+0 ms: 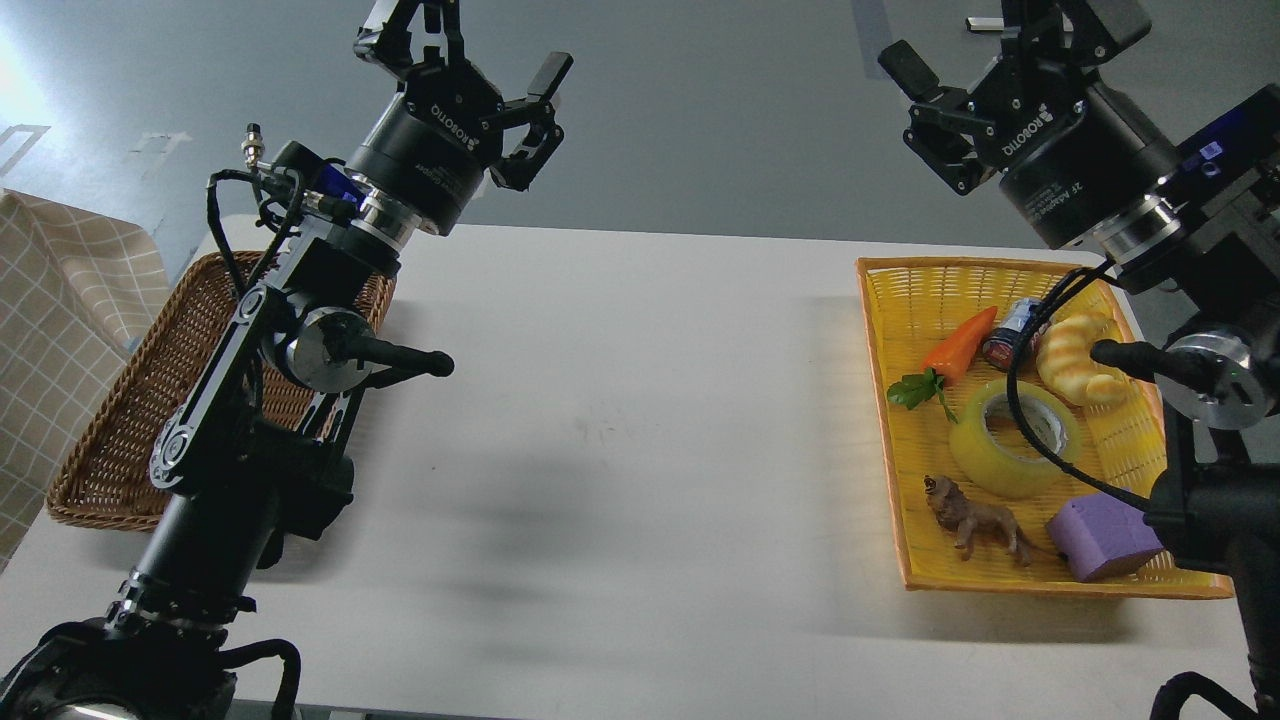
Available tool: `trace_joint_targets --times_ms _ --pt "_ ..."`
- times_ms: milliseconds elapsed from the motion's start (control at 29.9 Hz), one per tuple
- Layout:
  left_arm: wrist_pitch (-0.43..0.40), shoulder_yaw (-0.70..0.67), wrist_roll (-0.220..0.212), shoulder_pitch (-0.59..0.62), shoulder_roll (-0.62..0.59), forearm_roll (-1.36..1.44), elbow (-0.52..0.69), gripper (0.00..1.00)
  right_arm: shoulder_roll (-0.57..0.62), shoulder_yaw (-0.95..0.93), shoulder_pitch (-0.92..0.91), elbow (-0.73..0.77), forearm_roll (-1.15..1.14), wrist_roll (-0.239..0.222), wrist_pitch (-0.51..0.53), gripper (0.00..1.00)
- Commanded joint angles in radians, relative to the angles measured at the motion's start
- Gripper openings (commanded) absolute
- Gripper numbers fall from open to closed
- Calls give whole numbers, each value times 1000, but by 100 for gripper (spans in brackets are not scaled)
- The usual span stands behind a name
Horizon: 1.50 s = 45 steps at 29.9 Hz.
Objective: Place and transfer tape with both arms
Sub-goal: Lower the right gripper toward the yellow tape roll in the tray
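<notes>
The tape (1003, 462), a wide yellow translucent roll with a grey-white core, lies flat in the yellow basket (886, 330) at the right of the table. A black cable of my right arm crosses over its core. My right gripper (962, 42) is open and empty, held high above the far end of the yellow basket, well away from the tape. My left gripper (472, 52) is open and empty, raised high above the table's far left, to the right of the brown wicker basket (120, 430), past its far end.
In the yellow basket around the tape lie a carrot (957, 343), a small can (1012, 328), a croissant (1075, 360), a toy lion (975, 517) and a purple block (1098, 536). The white table (620, 420) spans between the baskets. A checked cloth (50, 310) hangs at far left.
</notes>
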<state>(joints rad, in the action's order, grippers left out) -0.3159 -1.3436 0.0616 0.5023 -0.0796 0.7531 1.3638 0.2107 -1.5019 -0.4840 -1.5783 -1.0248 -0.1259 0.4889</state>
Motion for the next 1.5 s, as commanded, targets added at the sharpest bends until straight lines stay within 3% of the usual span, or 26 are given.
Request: trace_joint_targets --times_ms 0,301,368,535,769,903,1070,1204,1338,1471 --pt "0 0 0 -2 3 0 0 98 91 3 10 4 -111 2 0 100" --pt "1 0 0 -4 3 2 0 98 260 6 65 -2 -441 12 0 100" --pt "1 0 0 -4 -2 2 0 98 343 8 88 3 -529 14 0 100" --pt "3 0 0 -7 1 2 0 98 409 -14 128 20 -528 18 0 100" --pt "1 0 0 -8 3 2 0 98 466 -112 186 18 -403 61 0 100" --pt "1 0 0 -5 1 2 0 98 497 -153 194 38 -399 150 0 100" --pt "1 0 0 -5 1 2 0 98 512 -144 251 38 -419 152 0 100" --pt "1 0 0 -5 3 2 0 98 588 -80 306 27 -639 152 0 99" --pt "1 0 0 -10 4 2 1 98 553 -20 304 32 -851 137 0 97" --pt "3 0 0 -11 4 2 1 98 540 -3 311 40 -870 134 0 97"
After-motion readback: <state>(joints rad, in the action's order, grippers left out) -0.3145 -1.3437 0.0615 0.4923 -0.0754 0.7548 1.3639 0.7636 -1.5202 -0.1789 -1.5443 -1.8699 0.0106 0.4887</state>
